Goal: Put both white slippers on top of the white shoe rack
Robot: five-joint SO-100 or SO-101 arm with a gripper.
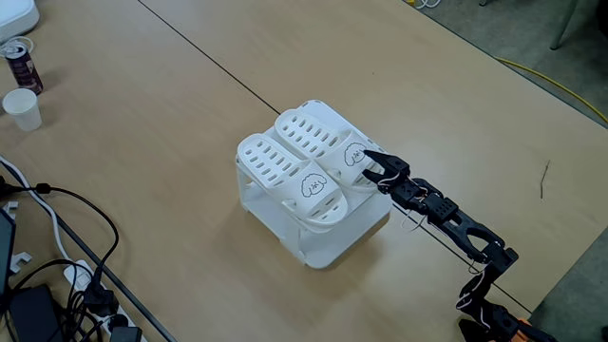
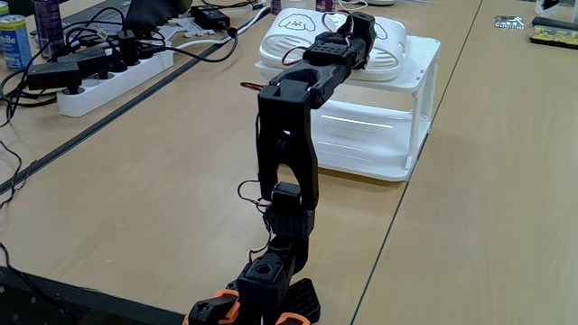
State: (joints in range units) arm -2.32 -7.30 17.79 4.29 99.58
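Observation:
The white shoe rack (image 1: 328, 237) (image 2: 411, 117) stands in the middle of the table. Both white slippers lie side by side on its flat top, puppy faces showing on the straps: one (image 1: 283, 171) (image 2: 287, 27) nearer the left in a fixed view, the other (image 1: 318, 138) (image 2: 390, 50) beside it. My black gripper (image 1: 367, 165) (image 2: 359, 29) reaches in from the lower right, right at the strap end of the second slipper. Its jaws look spread in a small V, touching or almost touching the slipper's edge.
A paper cup (image 1: 23, 107) and a drink can (image 1: 19, 63) stand at the far left. Cables and a power strip (image 2: 113, 74) lie along the table's edge. The arm's base (image 2: 266, 289) is clamped near the table corner. A yellow cable (image 1: 560, 85) runs on the floor.

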